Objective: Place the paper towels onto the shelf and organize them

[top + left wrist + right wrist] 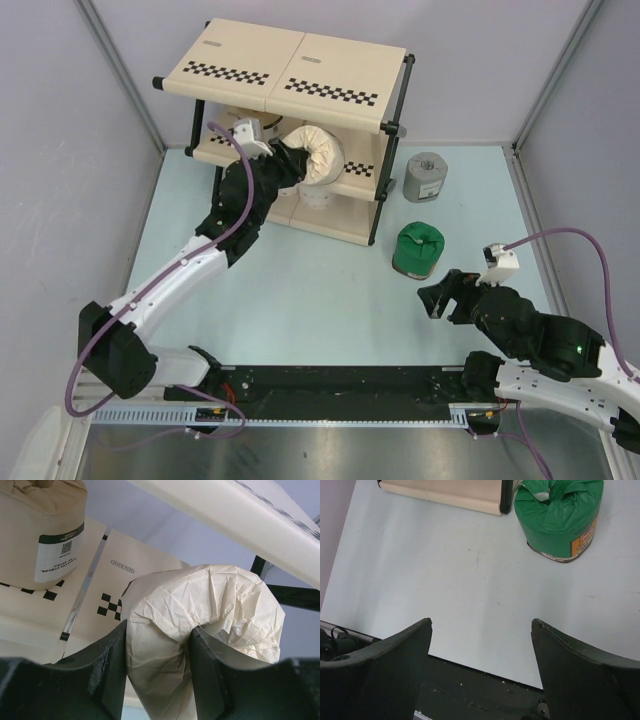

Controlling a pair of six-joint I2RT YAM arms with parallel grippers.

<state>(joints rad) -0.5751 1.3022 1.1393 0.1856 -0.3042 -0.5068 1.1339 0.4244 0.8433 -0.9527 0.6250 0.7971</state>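
Pale blue desk (300, 300); grey wall panels (60, 120) behind beige chequer-striped three-tier shelf (290, 70). Left gripper (157, 655) clenched on crinkled tan paper-towel roll (215, 600) at shelf's middle tier. Green-wrapped roll (417, 250) and grey roll (425, 177) stand right of shelf. Right gripper (480, 650) released.

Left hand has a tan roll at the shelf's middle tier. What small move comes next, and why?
Probably ease it down onto the panel, then release. The left hand is shut on the tan paper towel roll, which sits under the top panel, with bare middle-tier panel showing behind it and another tan roll standing nearby.
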